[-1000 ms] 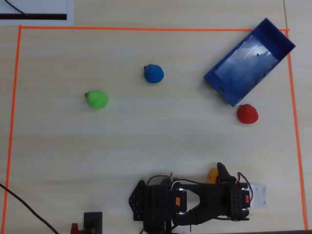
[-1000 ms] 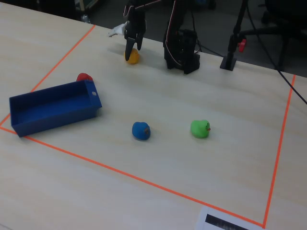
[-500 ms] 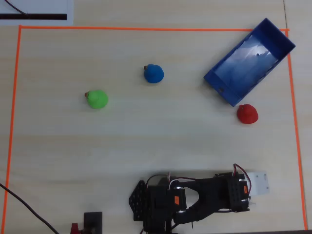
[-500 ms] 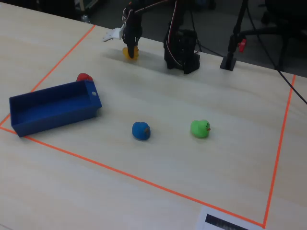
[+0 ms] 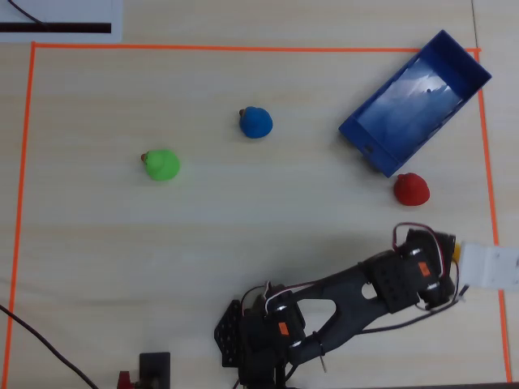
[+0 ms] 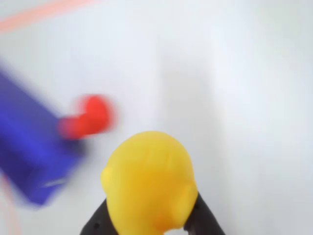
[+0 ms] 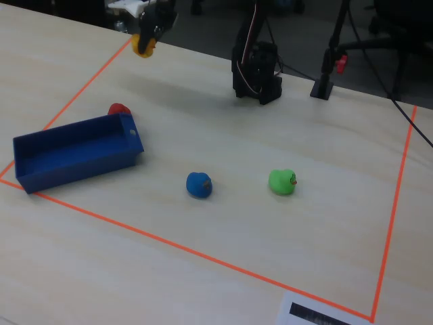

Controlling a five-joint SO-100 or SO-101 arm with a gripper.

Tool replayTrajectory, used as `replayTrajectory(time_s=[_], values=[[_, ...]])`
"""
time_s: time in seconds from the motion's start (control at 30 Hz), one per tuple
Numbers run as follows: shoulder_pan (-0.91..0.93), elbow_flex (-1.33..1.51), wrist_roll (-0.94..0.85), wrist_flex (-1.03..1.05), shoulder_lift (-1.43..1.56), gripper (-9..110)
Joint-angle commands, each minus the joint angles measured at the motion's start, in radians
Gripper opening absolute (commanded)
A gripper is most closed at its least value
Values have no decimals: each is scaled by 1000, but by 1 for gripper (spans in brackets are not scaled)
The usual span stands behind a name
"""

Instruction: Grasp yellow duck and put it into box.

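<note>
My gripper (image 6: pixel 149 218) is shut on the yellow duck (image 6: pixel 149 181), which fills the lower middle of the wrist view between two black fingers (image 6: pixel 98 223). In the fixed view the duck (image 7: pixel 143 46) hangs from the gripper (image 7: pixel 147 37) above the table, at the far left by the orange tape. In the overhead view only a yellow sliver (image 5: pixel 459 251) shows at the gripper (image 5: pixel 456 255), near the right tape line. The blue open box (image 5: pixel 369 144) lies at the upper right, apart from the gripper. It also shows in the fixed view (image 7: pixel 81 162) and, blurred, in the wrist view (image 6: pixel 29 152).
A red duck (image 5: pixel 411 188) sits just outside the box's near corner; it also shows in the fixed view (image 7: pixel 118 109) and the wrist view (image 6: pixel 88 117). A blue duck (image 5: pixel 256 121) and a green duck (image 5: pixel 162 164) sit mid-table. Orange tape (image 5: pixel 32 162) frames the area. The arm base (image 5: pixel 259 340) stands at the bottom.
</note>
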Motion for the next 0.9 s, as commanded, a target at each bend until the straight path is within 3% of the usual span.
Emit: replayTrajectory(time_s=[0.0, 0.33, 0.63, 0.87], values=[[-273, -295, 43, -18, -58, 0], [-555, -675, -58, -80, -486, 0], [-565, -1031, -107, -109, -925, 0], [-520, -1075, -176, -270, -1121, 0]])
